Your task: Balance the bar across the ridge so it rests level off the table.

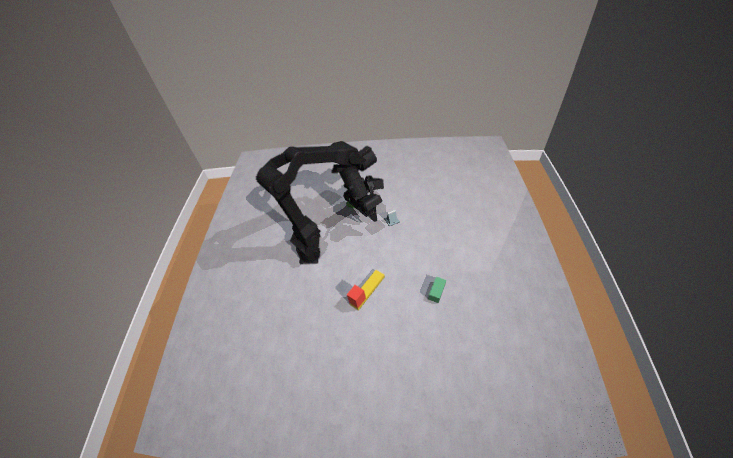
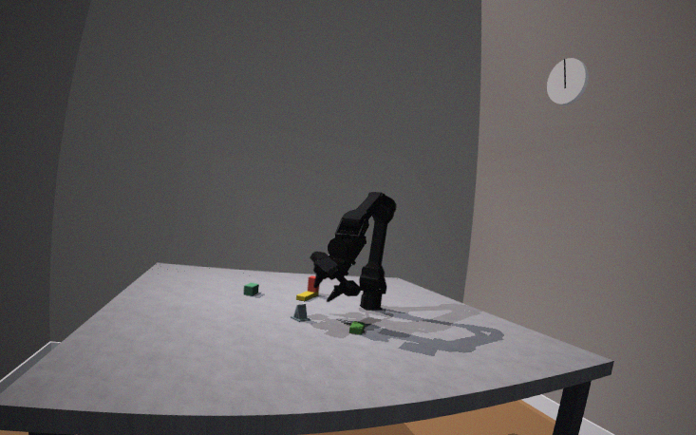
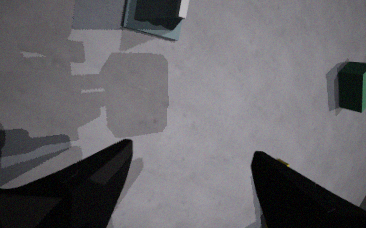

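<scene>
The yellow bar [image 1: 373, 282] [image 2: 305, 296] lies on the table, with a red block [image 1: 355, 295] [image 2: 312, 283] on one end. Only a yellow sliver [image 3: 282, 162] shows behind a finger in the wrist view. The small grey-teal ridge [image 1: 392, 218] [image 2: 299, 312] [image 3: 156, 12] stands apart from the bar, with nothing across it. My gripper [image 2: 322, 293] [image 3: 193, 153] is open and empty, above the table and near the ridge. In the wrist view the ridge is at the top, beyond the fingertips. In the top view the arm partly hides the fingers.
A dark green block [image 1: 437, 289] [image 2: 251, 289] [image 3: 351, 87] lies on the table [image 1: 368, 375] [image 2: 177, 368], apart from the bar. A bright green block [image 2: 356, 328] lies near the ridge, mostly hidden by the arm in the top view.
</scene>
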